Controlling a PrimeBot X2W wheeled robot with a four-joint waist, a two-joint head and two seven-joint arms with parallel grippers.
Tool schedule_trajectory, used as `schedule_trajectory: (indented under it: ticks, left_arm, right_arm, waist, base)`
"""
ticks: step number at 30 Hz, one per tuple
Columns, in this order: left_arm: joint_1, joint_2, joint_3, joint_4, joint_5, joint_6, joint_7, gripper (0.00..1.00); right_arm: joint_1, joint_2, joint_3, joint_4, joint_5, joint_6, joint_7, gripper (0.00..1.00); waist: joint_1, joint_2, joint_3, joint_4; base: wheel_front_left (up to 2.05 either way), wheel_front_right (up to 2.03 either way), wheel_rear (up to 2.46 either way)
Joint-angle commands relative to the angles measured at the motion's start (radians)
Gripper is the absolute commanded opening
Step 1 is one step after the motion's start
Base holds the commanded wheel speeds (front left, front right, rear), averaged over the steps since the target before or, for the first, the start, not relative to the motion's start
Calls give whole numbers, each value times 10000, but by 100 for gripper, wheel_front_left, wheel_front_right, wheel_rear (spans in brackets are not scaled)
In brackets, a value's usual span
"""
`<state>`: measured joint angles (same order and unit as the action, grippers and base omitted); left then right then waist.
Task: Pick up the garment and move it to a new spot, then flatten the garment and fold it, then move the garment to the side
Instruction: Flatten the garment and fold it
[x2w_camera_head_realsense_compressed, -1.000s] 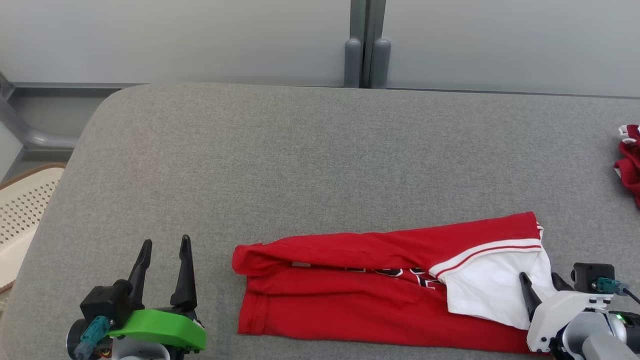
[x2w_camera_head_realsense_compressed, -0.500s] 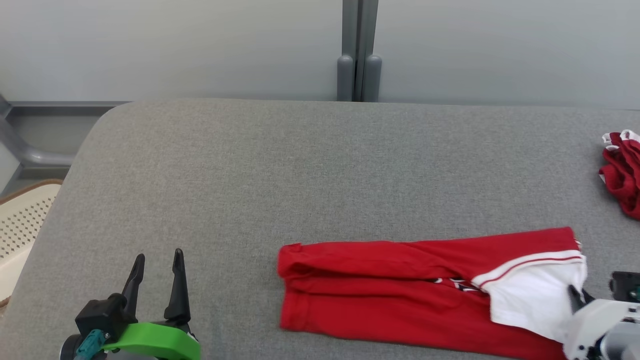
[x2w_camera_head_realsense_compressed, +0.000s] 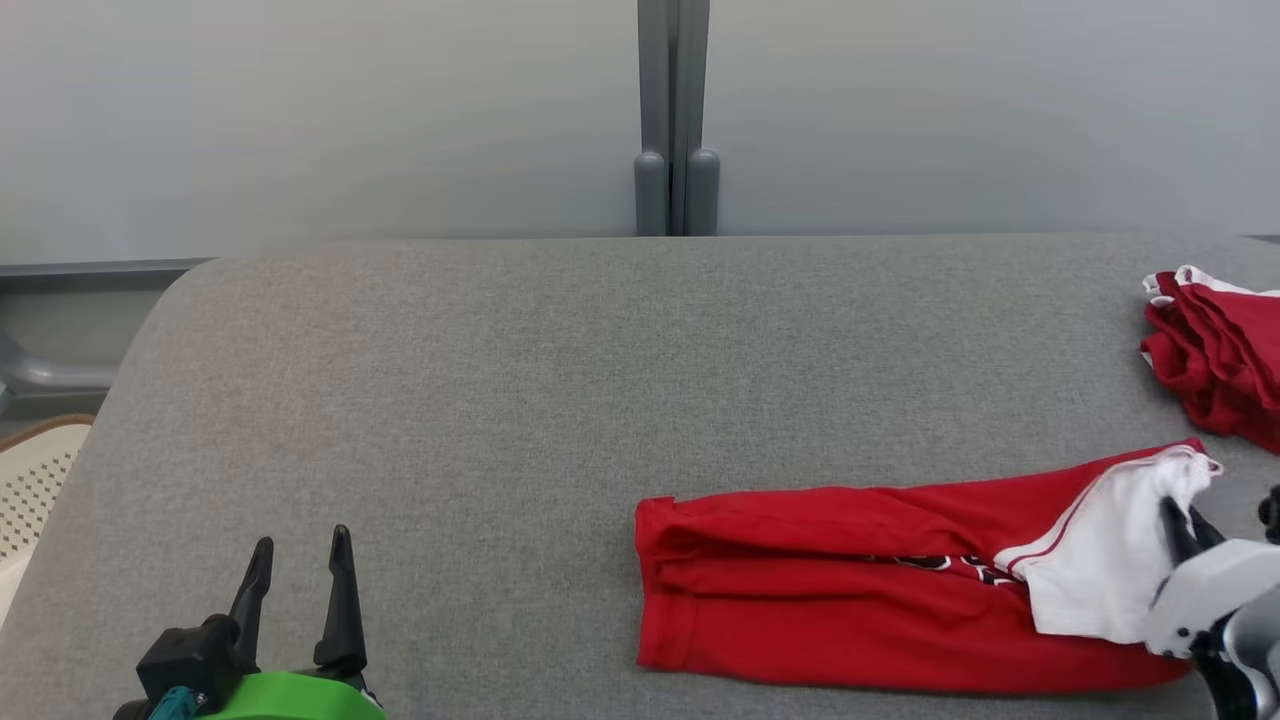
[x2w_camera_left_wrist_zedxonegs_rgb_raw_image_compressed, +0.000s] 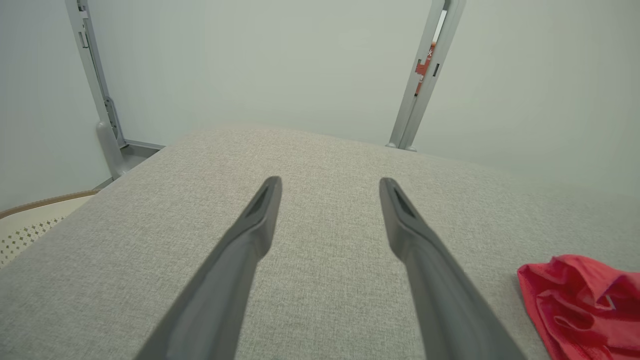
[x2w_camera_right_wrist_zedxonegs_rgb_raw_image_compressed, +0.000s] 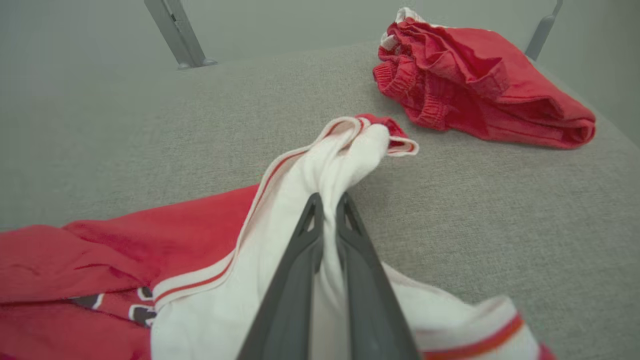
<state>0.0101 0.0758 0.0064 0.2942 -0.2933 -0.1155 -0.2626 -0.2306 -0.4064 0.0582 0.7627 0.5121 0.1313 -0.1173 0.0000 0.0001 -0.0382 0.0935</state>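
Observation:
The garment (x2w_camera_head_realsense_compressed: 850, 590), red with a white sleeve end, lies folded into a long strip on the grey padded table (x2w_camera_head_realsense_compressed: 500, 380). My right gripper (x2w_camera_head_realsense_compressed: 1182, 522) is shut on the bunched white end, which it holds raised off the table. In the right wrist view the white cloth (x2w_camera_right_wrist_zedxonegs_rgb_raw_image_compressed: 320, 165) is pinched between the two dark fingers of the right gripper (x2w_camera_right_wrist_zedxonegs_rgb_raw_image_compressed: 327, 201). My left gripper (x2w_camera_head_realsense_compressed: 300, 562) stands open over bare table at the lower left. Its wrist view shows the left gripper (x2w_camera_left_wrist_zedxonegs_rgb_raw_image_compressed: 330, 184) with spread fingers and the garment's red end (x2w_camera_left_wrist_zedxonegs_rgb_raw_image_compressed: 585, 295) at the lower right.
A second red garment (x2w_camera_head_realsense_compressed: 1220, 360) lies crumpled at the table's far right, close beyond the held end; the right wrist view shows that red heap (x2w_camera_right_wrist_zedxonegs_rgb_raw_image_compressed: 475, 75) too. A cream perforated basket (x2w_camera_head_realsense_compressed: 30, 470) sits off the table's left edge. A grey wall with a post (x2w_camera_head_realsense_compressed: 670, 190) stands behind.
The right gripper has shut on the garment's white end, lifted it and drawn the whole garment to the right over the table. The camera has also shifted. The left gripper stays open.

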Motion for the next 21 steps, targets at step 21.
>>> schedule_trajectory:
  ticks: [21]
  left_arm:
    - [-47, -151, -177, 177, 143, -140, -27, 100]
  right_arm:
    - [662, 3167, 2429, -4956, 182, -2, 2205, 0]
  waist:
    - [0, -1, -247, 461]
  base:
    - [0, 0, 0]
